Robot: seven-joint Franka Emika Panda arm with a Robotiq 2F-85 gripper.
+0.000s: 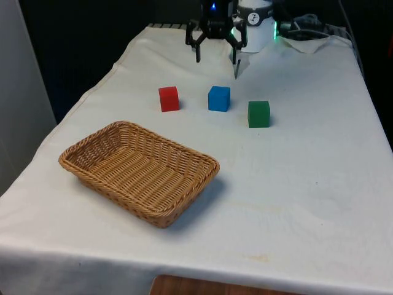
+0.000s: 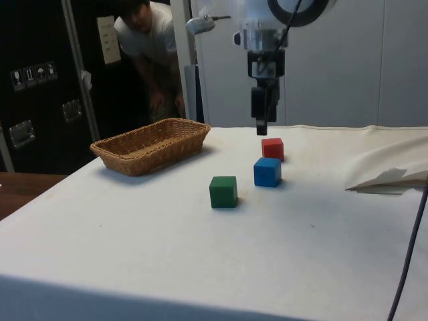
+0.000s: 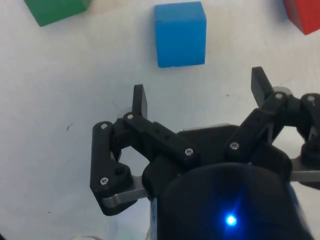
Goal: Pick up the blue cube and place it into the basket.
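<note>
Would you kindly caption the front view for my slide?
Open gripper hovers behind blue cube, flanked by red cube and green cube; wicker basket waits nearer.

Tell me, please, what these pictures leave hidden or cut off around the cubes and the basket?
- Red cube: cut by the wrist view's edge.
- Green cube: likewise cut off.
- Basket floor: side view, hidden behind its near wall.
- Person: side view, partly behind a white post.
- Gripper height above cloth: front view, unclear.
</note>
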